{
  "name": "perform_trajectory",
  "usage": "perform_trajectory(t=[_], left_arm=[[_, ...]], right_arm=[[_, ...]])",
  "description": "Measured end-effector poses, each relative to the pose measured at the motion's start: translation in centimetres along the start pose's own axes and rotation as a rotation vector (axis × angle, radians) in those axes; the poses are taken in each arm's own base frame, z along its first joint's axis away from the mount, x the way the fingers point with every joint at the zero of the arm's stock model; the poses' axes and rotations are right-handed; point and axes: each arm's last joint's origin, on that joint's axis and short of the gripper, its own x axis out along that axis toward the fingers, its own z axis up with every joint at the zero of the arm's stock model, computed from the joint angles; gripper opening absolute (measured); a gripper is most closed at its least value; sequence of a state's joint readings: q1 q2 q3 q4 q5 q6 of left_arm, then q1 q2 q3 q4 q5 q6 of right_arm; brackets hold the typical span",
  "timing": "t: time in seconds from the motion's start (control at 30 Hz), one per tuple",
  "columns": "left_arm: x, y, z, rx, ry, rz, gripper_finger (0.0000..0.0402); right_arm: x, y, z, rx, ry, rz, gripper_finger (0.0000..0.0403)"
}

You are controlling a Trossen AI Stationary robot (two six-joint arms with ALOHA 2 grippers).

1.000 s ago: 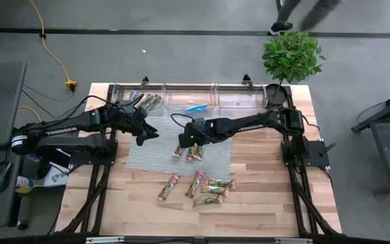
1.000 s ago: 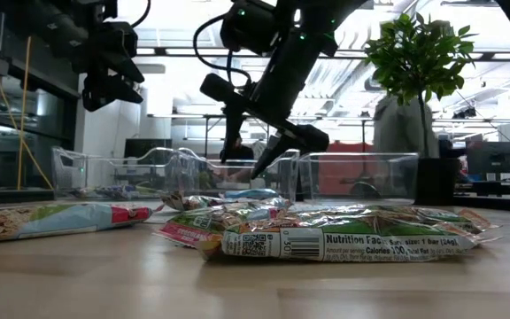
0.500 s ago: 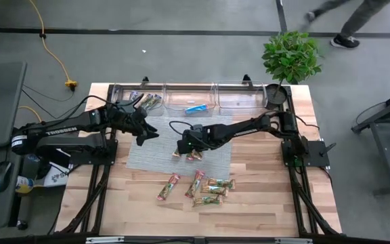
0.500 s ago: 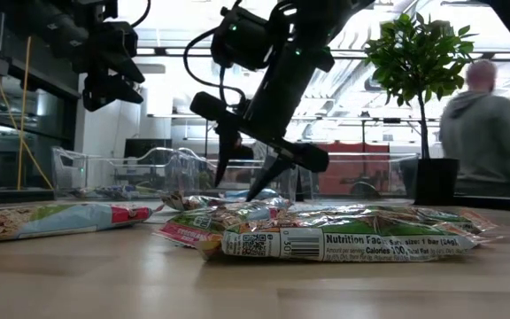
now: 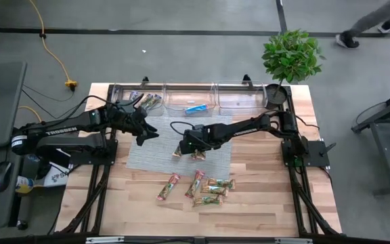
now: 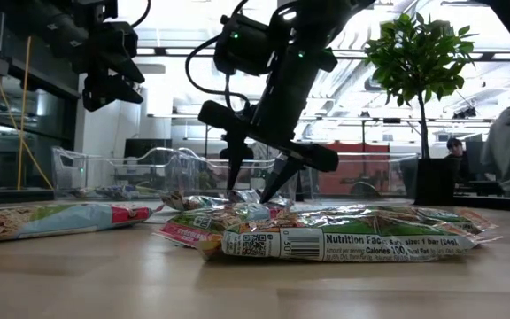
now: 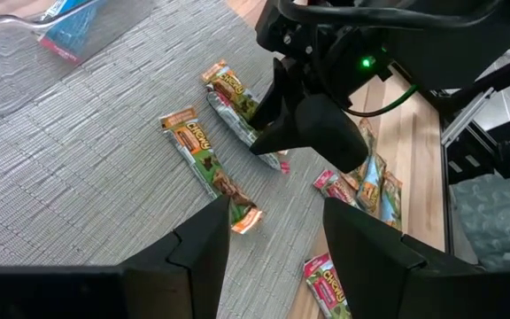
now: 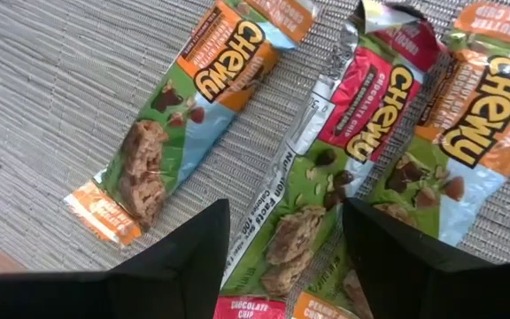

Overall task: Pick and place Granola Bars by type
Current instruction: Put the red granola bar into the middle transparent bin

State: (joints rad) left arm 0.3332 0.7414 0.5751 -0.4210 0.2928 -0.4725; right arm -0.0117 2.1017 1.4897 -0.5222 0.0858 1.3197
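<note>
right gripper [image 5: 185, 150] lowered over red-green bar [image 8: 326, 186] on mat [image 5: 156, 157] | jaws spread, nothing grasped | centring advised, neighbouring bars avoided | left gripper [image 5: 147, 135] parked, jaws released

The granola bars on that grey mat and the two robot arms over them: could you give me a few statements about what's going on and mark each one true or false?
1. The right tool is open, low over the granola bars on the grey mat. True.
2. The left tool is carrying a bar. False: it hangs open and empty above the mat's left part.
3. A blue packet lies in one of the clear bins at the table's far edge. True.
4. No bars lie off the mat. False: a loose group of bars lies on the bare wooden table.
5. A potted plant stands by the table's far right corner. True.
</note>
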Motion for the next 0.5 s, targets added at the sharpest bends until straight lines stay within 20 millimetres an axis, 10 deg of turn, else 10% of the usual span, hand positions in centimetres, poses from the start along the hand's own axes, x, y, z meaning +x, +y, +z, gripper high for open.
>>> perform_trajectory(t=[0.5], left_arm=[[-0.01, -0.02, 0.01, 0.023, 0.001, -0.003, 0.0179]], right_arm=[[0.02, -0.08, 0.07, -0.01, -0.008, -0.008, 0.0193]])
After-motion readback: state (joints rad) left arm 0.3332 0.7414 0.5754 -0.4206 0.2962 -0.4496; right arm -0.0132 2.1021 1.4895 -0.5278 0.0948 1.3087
